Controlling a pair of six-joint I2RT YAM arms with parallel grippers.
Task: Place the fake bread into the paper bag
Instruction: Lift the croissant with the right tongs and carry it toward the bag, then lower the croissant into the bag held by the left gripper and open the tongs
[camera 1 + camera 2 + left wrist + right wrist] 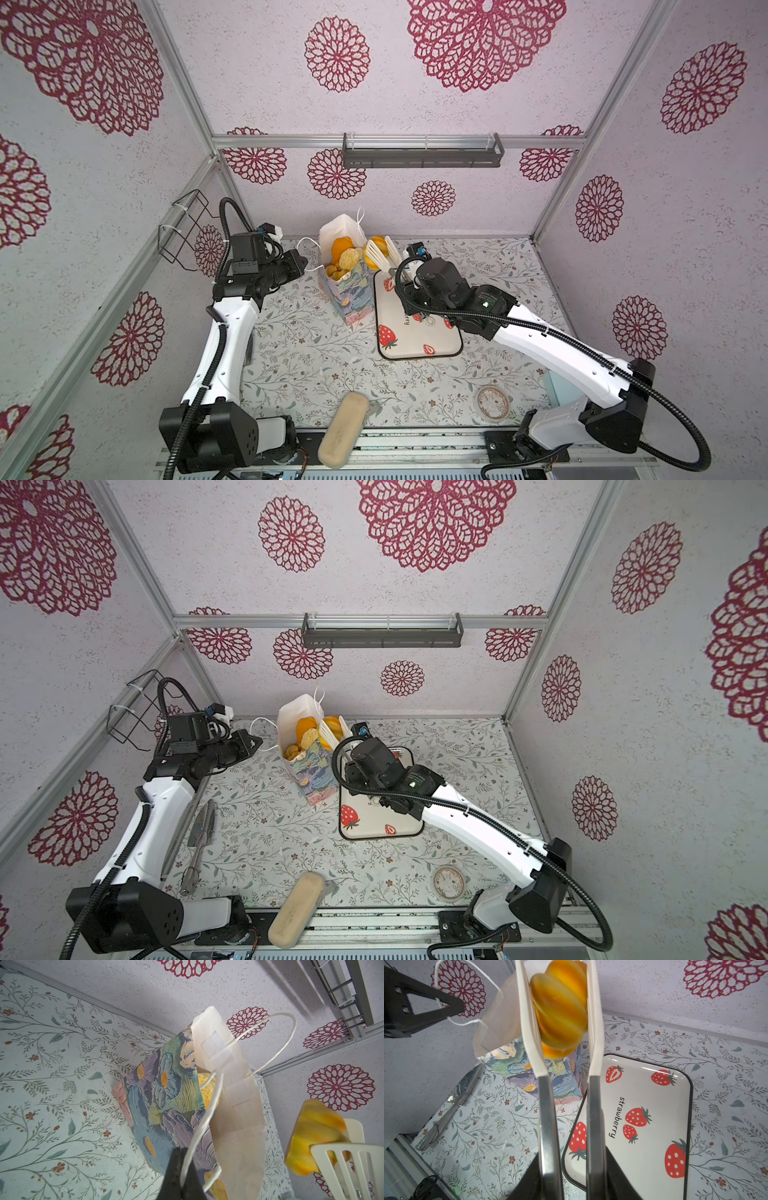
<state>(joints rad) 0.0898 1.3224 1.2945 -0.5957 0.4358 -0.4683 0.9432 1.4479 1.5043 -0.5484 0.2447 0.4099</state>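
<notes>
Here the left gripper [181, 1153] is pinched fully closed on a white cord handle [209, 1109] of the paper bag [353, 299], which stands on the table [316, 374] beside the strawberry tray [654, 1093]. The right gripper [571, 1169], partly closed, squeezes the tongs [548, 1105]. Their white tips clamp a braided piece of fake bread [560, 1007] just beside the bag's open top, where other pastries [343, 251] lie inside.

Floral tabletop [316, 357] with upright paper bag [353, 299], strawberry tray [415, 336] just beside, beige block [343, 428], tape roll [491, 403], metal utensils [199, 841].

Paper bag's [353, 299] depths unseen — tray [415, 340] partly under right arm [540, 336].
</notes>
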